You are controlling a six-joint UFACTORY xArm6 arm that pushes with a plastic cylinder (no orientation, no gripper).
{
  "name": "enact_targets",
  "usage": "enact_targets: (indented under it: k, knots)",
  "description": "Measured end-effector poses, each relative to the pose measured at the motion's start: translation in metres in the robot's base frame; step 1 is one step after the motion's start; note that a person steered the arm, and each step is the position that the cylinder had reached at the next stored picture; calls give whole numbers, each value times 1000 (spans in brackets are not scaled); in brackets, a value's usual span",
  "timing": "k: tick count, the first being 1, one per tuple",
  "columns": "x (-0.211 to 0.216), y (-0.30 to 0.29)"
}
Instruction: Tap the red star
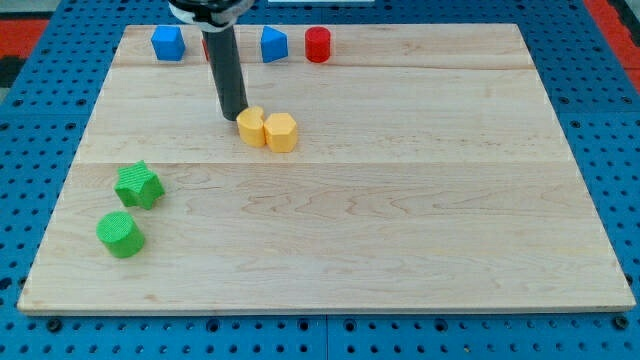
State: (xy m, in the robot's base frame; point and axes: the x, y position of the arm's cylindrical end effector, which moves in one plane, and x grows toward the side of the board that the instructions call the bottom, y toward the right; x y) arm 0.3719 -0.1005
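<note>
My tip (pixel 236 115) sits just left of two touching yellow blocks (pixel 268 128). Top edge crowded: blue blocks (pixel 168 42) (pixel 273 43), red cylinder (pixel 318 44). Green star (pixel 138 185) and green cylinder (pixel 121 234) block lower left. Board's (pixel 450 220) right half open.

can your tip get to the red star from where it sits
Probably yes, though I can't see the star clearly: only a red sliver shows behind my rod at the view's top. My tip sits beside the yellow blocks, and no block lies between.

2 blue blocks (pixel 168 43), 1 red cylinder (pixel 318 45), 2 yellow blocks (pixel 267 128), 2 green blocks (pixel 138 185), pale wooden board (pixel 400 200).
</note>
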Motion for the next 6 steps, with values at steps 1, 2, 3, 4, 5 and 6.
enact_targets:
  k: [1,2,3,4,5,6]
  knots:
    - [4,3]
    - [-18,-17]
    - [-57,-29]
    - [-63,-26]
    - [-72,-25]
    - [-86,-26]
